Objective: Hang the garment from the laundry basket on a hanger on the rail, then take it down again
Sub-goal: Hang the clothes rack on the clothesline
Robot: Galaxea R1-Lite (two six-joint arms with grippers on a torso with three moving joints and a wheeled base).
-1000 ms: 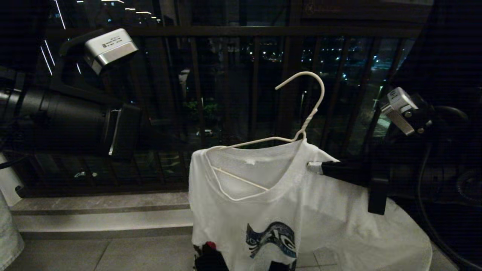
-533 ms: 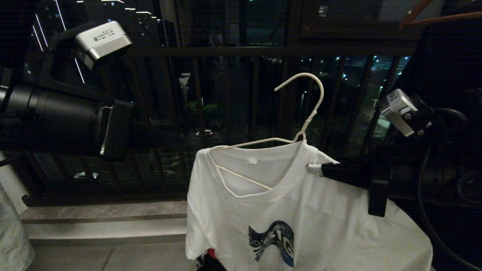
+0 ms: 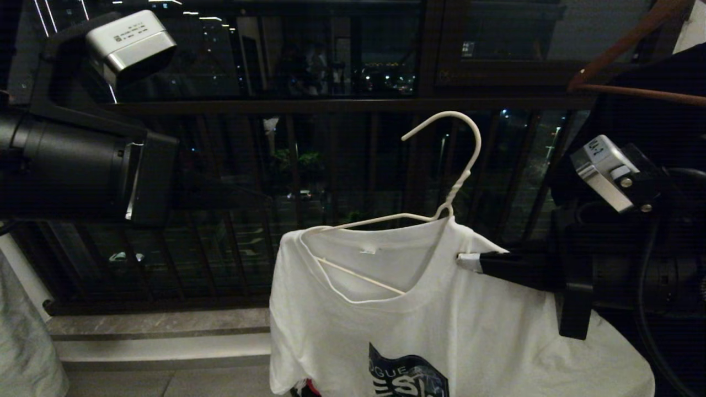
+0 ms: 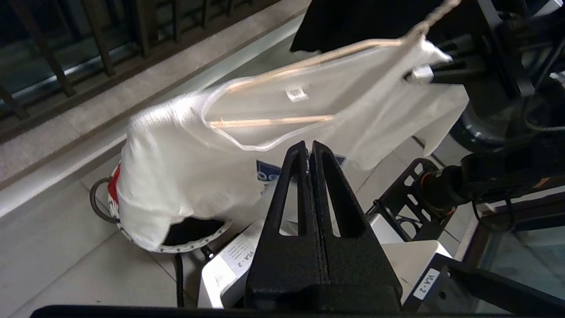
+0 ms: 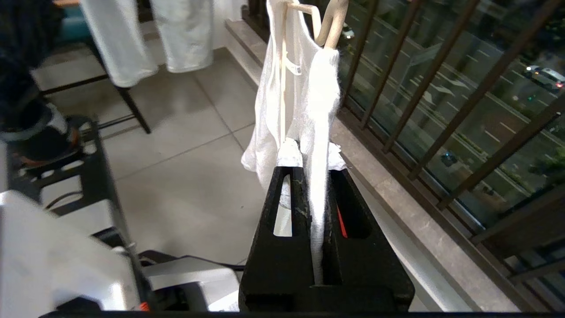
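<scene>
I've got the white T-shirt [image 3: 452, 325] on the cream wire hanger [image 3: 441, 171], held up in mid-air in front of the dark balcony bars [image 3: 292, 165]. R claw [image 3: 469, 261] is pinching the shirt's shoulder fabric, at the hanger's right arm I think, just beside the twisted neck; in the R wrist view the cloth runs down between the two fingers [image 5: 293, 198] w/ the jaws pressed on it. Hanger hook is up and free, not over anything I can see. Shirt's collar is open toward me, the hanger's bottom wire showing inside the neck opening; blue/black logo w/ white letters sits low on the front, partly cut off by the bottom edge of the head view.

L claw [image 4: 310, 148] is pressed together, holding nothing, pointing toward the shirt from the left but apart from it. L arm fills the left side of the head view.

Laundry basket [image 4: 194, 245] is on the tile floor below the shirt, only part of its rim visible in the L wrist view; the shirt's hem hangs in front of it, so can't tell if they touch. Sth red and dark inside, can't make it out.

A brown wooden hanger [image 3: 623, 55] w/ a black garment [image 3: 651, 116] is at the top right corner of the head view. Pale cloth [image 3: 25, 342] hangs at the far left edge.
</scene>
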